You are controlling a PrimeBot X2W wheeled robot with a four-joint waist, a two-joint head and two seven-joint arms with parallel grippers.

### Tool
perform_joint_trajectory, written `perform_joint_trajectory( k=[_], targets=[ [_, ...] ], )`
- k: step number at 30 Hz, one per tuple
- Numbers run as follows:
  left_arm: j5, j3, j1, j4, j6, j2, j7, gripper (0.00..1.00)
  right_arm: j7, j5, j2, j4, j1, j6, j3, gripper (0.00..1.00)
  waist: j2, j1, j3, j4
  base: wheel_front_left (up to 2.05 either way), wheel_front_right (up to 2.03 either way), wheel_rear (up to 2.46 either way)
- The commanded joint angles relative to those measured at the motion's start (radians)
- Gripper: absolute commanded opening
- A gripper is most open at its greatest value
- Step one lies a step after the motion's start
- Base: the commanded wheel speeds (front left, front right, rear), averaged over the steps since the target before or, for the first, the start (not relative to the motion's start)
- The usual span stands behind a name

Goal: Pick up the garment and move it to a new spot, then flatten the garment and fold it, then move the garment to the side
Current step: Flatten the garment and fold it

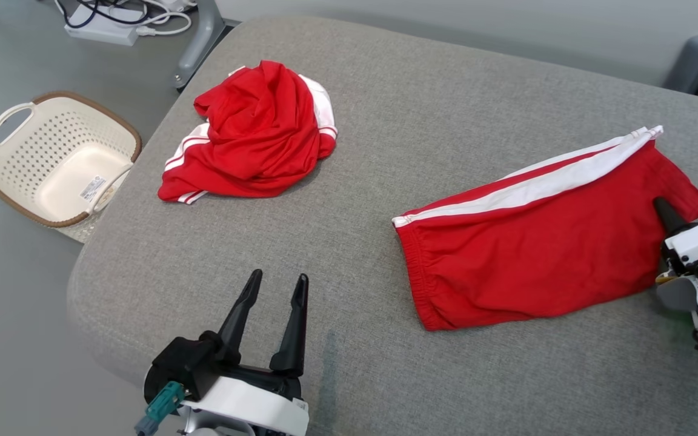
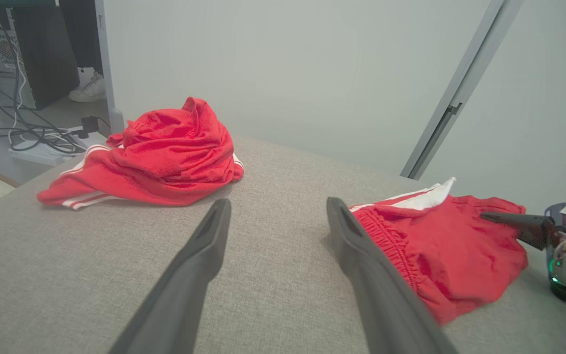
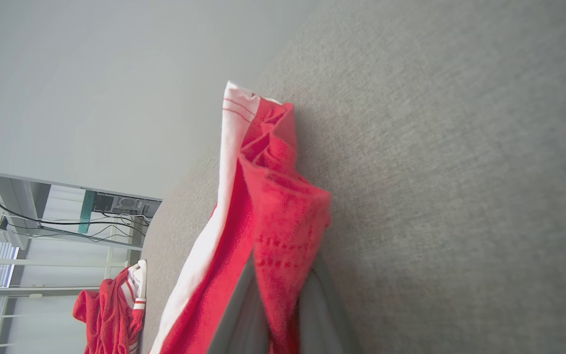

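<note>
The garment (image 1: pixel 537 254) is a pair of red shorts with a white side stripe, lying folded flat on the right half of the grey padded table (image 1: pixel 385 109). My right gripper (image 1: pixel 661 206) is at the garment's right edge, shut on a pinch of the red cloth (image 3: pixel 273 221). In the right wrist view the fabric rises between the two dark fingers (image 3: pixel 243 314). My left gripper (image 1: pixel 279 280) stands open over bare table near the front edge, left of the waistband (image 2: pixel 386 231), holding nothing.
A second red garment (image 1: pixel 252 133) with white stripes lies crumpled at the table's far left. On the floor to the left stand a cream perforated basket (image 1: pixel 22 163) and a power strip with cables (image 1: pixel 113 24). Metal posts of the panels behind the table rise beyond its far edge.
</note>
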Motion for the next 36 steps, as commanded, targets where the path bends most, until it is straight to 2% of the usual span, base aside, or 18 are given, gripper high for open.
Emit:
perform_joint_trajectory(
  k=[1, 13, 27, 31, 36],
  targets=[
    [0.008, 0.012, -0.016, 0.003, 0.007, 0.003, -0.003, 1.00, -0.006, 0.014, 0.014, 0.014, 0.049, -0.001, 0.003, 0.00, 0.0000, 0.0001, -0.011, -0.012, 0.00, 0.00, 0.00],
    [0.010, 0.024, 0.001, -0.003, -0.004, 0.003, -0.002, 1.00, -0.104, 0.109, 0.003, -0.068, 0.124, -0.001, -0.036, 0.00, 0.0000, 0.0001, -0.056, -0.111, 0.00, 0.00, 0.00],
    [0.020, 0.045, 0.024, 0.003, -0.005, 0.003, -0.002, 1.00, -0.304, 0.181, -0.045, -0.034, 0.251, 0.000, -0.153, 0.00, 0.0000, 0.0001, -0.116, -0.214, 0.00, 0.00, 0.00],
    [0.022, 0.051, 0.037, 0.001, -0.007, 0.004, -0.003, 1.00, -0.327, 0.179, -0.035, -0.026, 0.280, 0.000, -0.160, 0.00, 0.0000, 0.0001, -0.124, -0.240, 0.00, 0.00, 0.00],
    [0.029, 0.056, 0.032, 0.007, -0.014, 0.004, -0.002, 1.00, -0.338, 0.158, -0.007, -0.110, 0.275, 0.000, -0.119, 0.00, 0.0000, 0.0001, -0.123, -0.265, 0.00, 0.00, 0.00]
  ],
)
